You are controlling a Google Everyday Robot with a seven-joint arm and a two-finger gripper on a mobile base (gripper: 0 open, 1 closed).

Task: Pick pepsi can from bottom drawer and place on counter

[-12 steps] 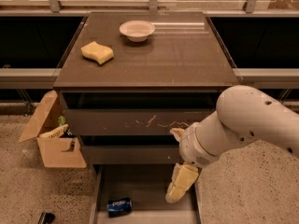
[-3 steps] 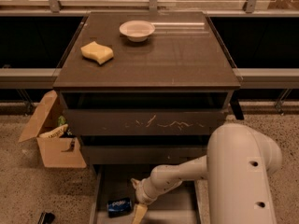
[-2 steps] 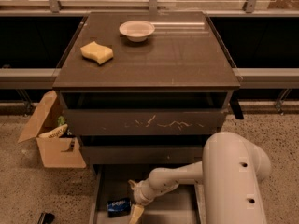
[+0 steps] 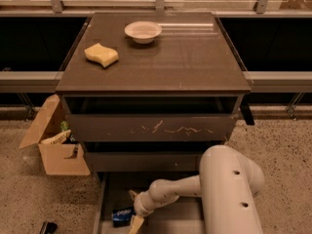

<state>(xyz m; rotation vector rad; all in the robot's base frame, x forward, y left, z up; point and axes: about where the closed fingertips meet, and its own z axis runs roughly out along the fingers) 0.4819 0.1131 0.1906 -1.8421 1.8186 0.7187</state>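
Blue with a white patch on its side, the pepsi can (image 4: 122,215) lies toppled on the floor of the bottom drawer (image 4: 113,191), its long axis running roughly left to right across the drawer's width rather than front to back, so that one end points at the drawer's left rail and the other at the gripper (image 4: 134,209). The gripper is down inside the open drawer, at the tip of a pale arm (image 4: 173,189) that bends in from the bulky white body on the right. Its tan fingers (image 4: 136,224) are spread apart, one tip raised toward the back of the drawer and the other toward the front, and the can's right end sits just at the mouth of the gap between them; whether either finger touches the can cannot be made out. Above and behind the fingers, the plain middle drawer (image 4: 146,161) is closed, and above that the upper drawer (image 4: 153,127) shows pale scratches across its front. Higher still, well away from the fingers, the dark brown counter (image 4: 185,62) carries a yellow sponge (image 4: 101,55) near its left edge and a white bowl (image 4: 143,31) toward its back. Far to the left of the fingers, on the speckled floor beside the cabinet, stands an open cardboard box (image 4: 58,152) with a few items in it.
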